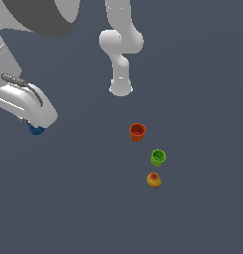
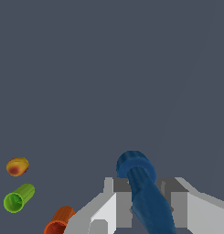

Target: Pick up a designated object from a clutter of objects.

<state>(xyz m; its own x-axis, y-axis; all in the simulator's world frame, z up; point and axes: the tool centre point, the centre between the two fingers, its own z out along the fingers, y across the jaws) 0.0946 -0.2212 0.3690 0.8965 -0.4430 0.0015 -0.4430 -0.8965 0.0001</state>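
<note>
While the arm (image 1: 24, 99) carries its load near the left edge of the bench (image 1: 192, 74) as the exterior view shows it, keep your motion slow and vertical. Your tool (image 2: 143, 201) is pinching the dark blue lumpy object (image 2: 141, 192), which pokes out between the jaws in the wrist view and shows as a blue speck under the hand outside. I judge the grip narrow, so avoid any twist. Well apart toward the middle sit the orange cup (image 1: 137, 132), the green cup (image 1: 158, 157) and the yellow-red fruit (image 1: 153, 180); stay clear of them.
</note>
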